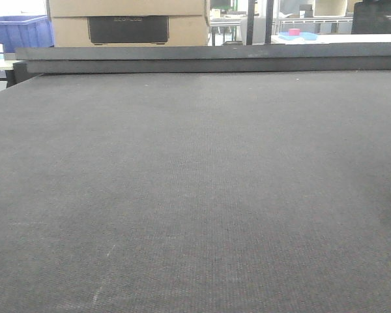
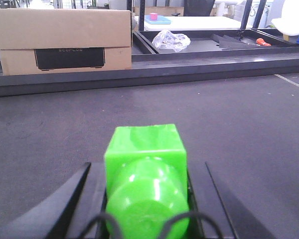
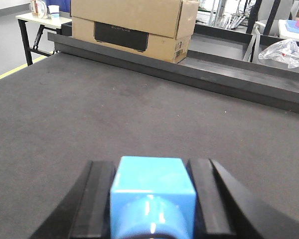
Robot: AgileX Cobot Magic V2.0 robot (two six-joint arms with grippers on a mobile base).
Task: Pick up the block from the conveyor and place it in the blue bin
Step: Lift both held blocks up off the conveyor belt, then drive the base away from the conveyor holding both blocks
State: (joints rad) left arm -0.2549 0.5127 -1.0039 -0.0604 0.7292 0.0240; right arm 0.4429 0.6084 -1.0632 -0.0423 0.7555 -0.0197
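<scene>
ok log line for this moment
left end effector: shut on green block | right end effector: shut on blue block | bin: beyond belt

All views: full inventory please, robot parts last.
Conveyor: 1, dark grey, foreground.
Green block: 1, bright green, in left tool.
Blue block: 1, light blue, in right tool.
Blue bin: 1, blue, far left beyond conveyor.
Cardboard box: 1, brown, behind the rail.
Plastic bag: 1, clear, black tray behind rail.
Pink object: 1, pink, on light-blue tray, far back.
Left tool: 1, black, shut on green block.
Right tool: 1, black, shut on blue block.
</scene>
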